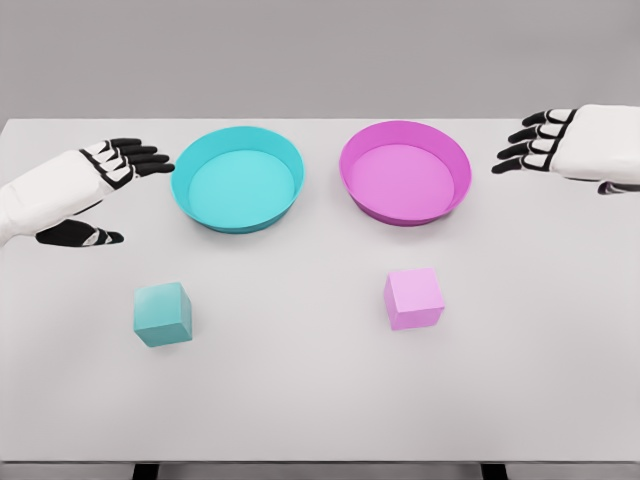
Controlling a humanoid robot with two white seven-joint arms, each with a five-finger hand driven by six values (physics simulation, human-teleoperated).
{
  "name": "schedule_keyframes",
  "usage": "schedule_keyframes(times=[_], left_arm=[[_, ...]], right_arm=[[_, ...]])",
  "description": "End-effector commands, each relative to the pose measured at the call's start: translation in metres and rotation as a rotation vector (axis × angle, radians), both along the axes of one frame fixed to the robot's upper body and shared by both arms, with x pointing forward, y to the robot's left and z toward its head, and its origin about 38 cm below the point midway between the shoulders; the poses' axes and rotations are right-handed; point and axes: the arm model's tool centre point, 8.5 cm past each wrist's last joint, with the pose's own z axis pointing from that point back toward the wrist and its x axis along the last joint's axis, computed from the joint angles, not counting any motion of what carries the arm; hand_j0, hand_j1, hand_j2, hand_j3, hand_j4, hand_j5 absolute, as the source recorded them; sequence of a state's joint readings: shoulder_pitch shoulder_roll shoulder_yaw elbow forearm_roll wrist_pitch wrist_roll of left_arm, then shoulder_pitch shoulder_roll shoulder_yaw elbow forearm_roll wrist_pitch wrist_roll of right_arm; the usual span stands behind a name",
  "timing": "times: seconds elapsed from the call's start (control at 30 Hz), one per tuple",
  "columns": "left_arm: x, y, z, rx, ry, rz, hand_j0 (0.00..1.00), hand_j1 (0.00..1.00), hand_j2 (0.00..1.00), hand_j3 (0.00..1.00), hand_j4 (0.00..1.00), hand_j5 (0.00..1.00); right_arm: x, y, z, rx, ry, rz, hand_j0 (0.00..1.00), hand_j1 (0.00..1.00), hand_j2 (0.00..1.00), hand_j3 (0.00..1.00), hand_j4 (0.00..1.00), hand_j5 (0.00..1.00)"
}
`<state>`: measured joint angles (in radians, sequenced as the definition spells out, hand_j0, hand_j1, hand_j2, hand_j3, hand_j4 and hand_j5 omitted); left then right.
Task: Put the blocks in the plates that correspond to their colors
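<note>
The left hand (95, 185) hovers left of the cyan plate (238, 178), its black fingers (135, 158) stretched loosely apart, thumb splayed below, holding nothing. The right hand (570, 145) hangs beyond the pink plate (405, 171), on the far side from the cyan plate, fingers likewise relaxed and empty. Both plates stand side by side, near but apart, with nothing in them. The cyan block (163, 314) lies in front of the cyan plate, slightly leftward; the pink block (414, 298) lies further right, before the pink plate. All rest on a white table (300, 400) against a grey wall.
</note>
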<state>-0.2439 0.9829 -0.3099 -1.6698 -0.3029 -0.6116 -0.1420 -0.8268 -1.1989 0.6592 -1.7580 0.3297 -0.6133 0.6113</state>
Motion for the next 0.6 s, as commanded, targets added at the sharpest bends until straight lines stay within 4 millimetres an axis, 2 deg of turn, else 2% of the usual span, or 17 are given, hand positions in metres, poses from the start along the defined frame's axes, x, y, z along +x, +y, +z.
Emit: schedule_keyframes(times=[0.0, 0.13, 0.2, 0.23, 0.27, 0.3, 0.33, 0.37, 0.4, 0.43, 0.47, 0.5, 0.57], left_arm=[[0.0, 0.001, 0.0, 0.008, 0.012, 0.0, 1.0, 1.0, 1.0, 1.0, 1.0, 1.0], [0.0, 0.001, -0.001, 0.013, 0.016, -0.001, 1.0, 1.0, 1.0, 1.0, 1.0, 1.0], [-0.003, 0.004, -0.009, 0.137, 0.106, -0.017, 1.0, 1.0, 1.0, 1.0, 1.0, 1.0], [-0.004, 0.005, -0.011, 0.192, 0.143, -0.027, 1.0, 1.0, 1.0, 1.0, 1.0, 1.0], [-0.007, 0.01, -0.01, 0.286, 0.189, -0.036, 1.0, 1.0, 1.0, 1.0, 1.0, 1.0], [-0.009, 0.015, -0.006, 0.355, 0.219, -0.04, 1.0, 1.0, 1.0, 1.0, 1.0, 1.0], [-0.009, 0.018, 0.002, 0.389, 0.219, -0.034, 1.0, 1.0, 1.0, 1.0, 1.0, 1.0], [-0.008, 0.02, 0.008, 0.386, 0.204, -0.027, 1.0, 1.0, 1.0, 1.0, 1.0, 1.0], [-0.009, 0.016, 0.012, 0.387, 0.19, -0.037, 1.0, 1.0, 1.0, 1.0, 1.0, 1.0], [-0.01, 0.018, 0.017, 0.402, 0.184, -0.037, 1.0, 1.0, 1.0, 1.0, 1.0, 1.0], [-0.011, 0.016, 0.021, 0.412, 0.173, -0.043, 1.0, 1.0, 1.0, 1.0, 1.0, 1.0], [-0.011, 0.011, 0.031, 0.416, 0.142, -0.057, 1.0, 1.0, 1.0, 1.0, 1.0, 1.0], [-0.009, 0.01, 0.035, 0.415, 0.129, -0.057, 1.0, 1.0, 1.0, 1.0, 1.0, 1.0]], right_arm=[[0.0, 0.0, 0.0, 0.003, 0.001, -0.002, 1.0, 1.0, 1.0, 1.0, 1.0, 1.0], [0.0, -0.001, 0.012, 0.013, -0.019, -0.003, 1.0, 1.0, 1.0, 1.0, 1.0, 1.0], [-0.004, -0.005, 0.021, 0.054, -0.003, -0.006, 1.0, 1.0, 1.0, 1.0, 1.0, 1.0], [-0.004, -0.003, 0.017, 0.054, 0.006, -0.001, 1.0, 1.0, 1.0, 1.0, 1.0, 1.0], [-0.002, 0.003, 0.014, 0.055, 0.015, 0.014, 1.0, 1.0, 1.0, 1.0, 1.0, 1.0], [0.0, 0.007, 0.025, 0.059, -0.016, 0.026, 1.0, 1.0, 1.0, 1.0, 1.0, 1.0], [0.001, 0.01, 0.025, 0.056, -0.015, 0.035, 1.0, 1.0, 1.0, 1.0, 1.0, 1.0], [0.003, 0.018, 0.021, 0.052, -0.004, 0.055, 1.0, 1.0, 1.0, 1.0, 1.0, 1.0], [0.009, 0.039, 0.018, 0.052, -0.001, 0.107, 1.0, 1.0, 1.0, 1.0, 1.0, 1.0], [0.013, 0.069, 0.002, 0.044, 0.041, 0.184, 1.0, 1.0, 1.0, 1.0, 1.0, 1.0], [0.014, 0.09, -0.012, 0.028, 0.084, 0.238, 1.0, 1.0, 1.0, 1.0, 1.0, 1.0], [0.013, 0.1, -0.021, 0.004, 0.112, 0.265, 1.0, 1.0, 1.0, 1.0, 1.0, 1.0], [0.013, 0.104, -0.025, -0.003, 0.123, 0.275, 1.0, 1.0, 1.0, 1.0, 1.0, 1.0]])
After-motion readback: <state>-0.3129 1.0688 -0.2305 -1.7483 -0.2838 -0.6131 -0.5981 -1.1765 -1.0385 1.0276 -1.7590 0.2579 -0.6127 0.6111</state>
